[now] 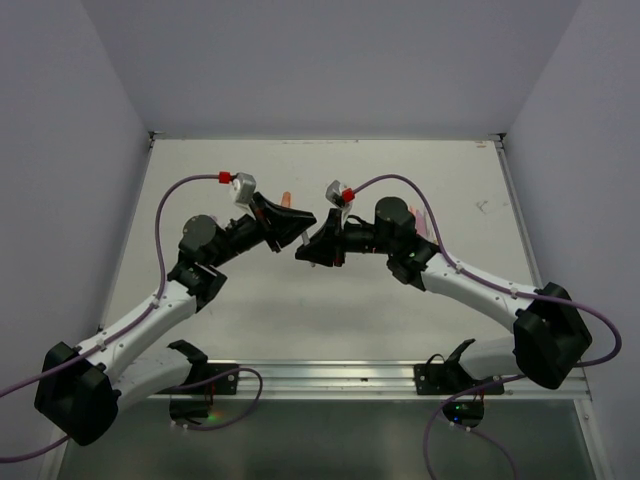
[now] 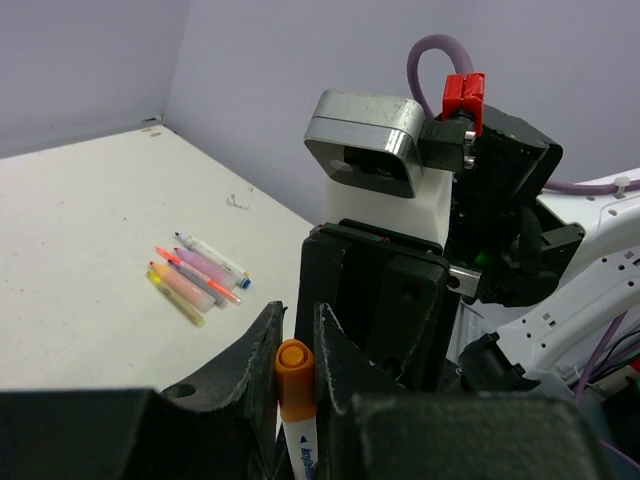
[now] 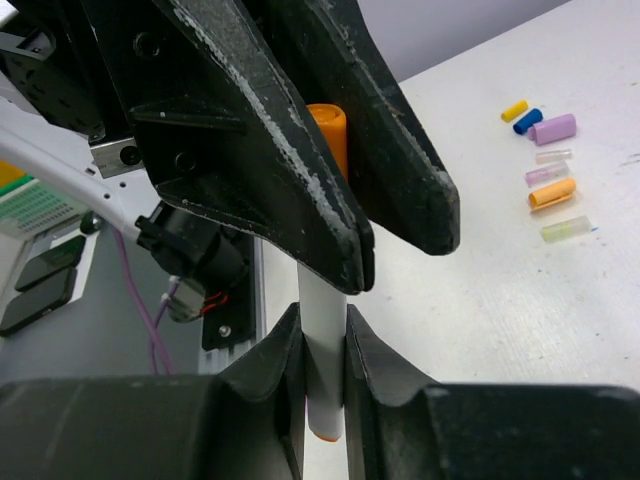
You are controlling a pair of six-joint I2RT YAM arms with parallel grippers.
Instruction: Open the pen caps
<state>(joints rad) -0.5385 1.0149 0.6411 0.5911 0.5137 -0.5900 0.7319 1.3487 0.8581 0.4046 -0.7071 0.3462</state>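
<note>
Left gripper point(image 2: 298, 322): clenching orange cap point(image 2: 295, 362) of pen point(image 3: 322, 385), holding it mid-air. Right gripper point(image 3: 322, 315): clamping white body just beside left fingertips. Standing steeply between both wrists; likely needing straight pull apart along that axis.

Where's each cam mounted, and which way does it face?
Top external: above, behind the bases, looking down on the table; left arm and right arm show whole.
Left wrist: looks along left fingers at the right arm's camera; loose pens beyond.
Right wrist: looks along right fingers toward the left fingers; loose caps beside.
Both wrist views share the orange-capped pen, gripped at both ends.
</note>
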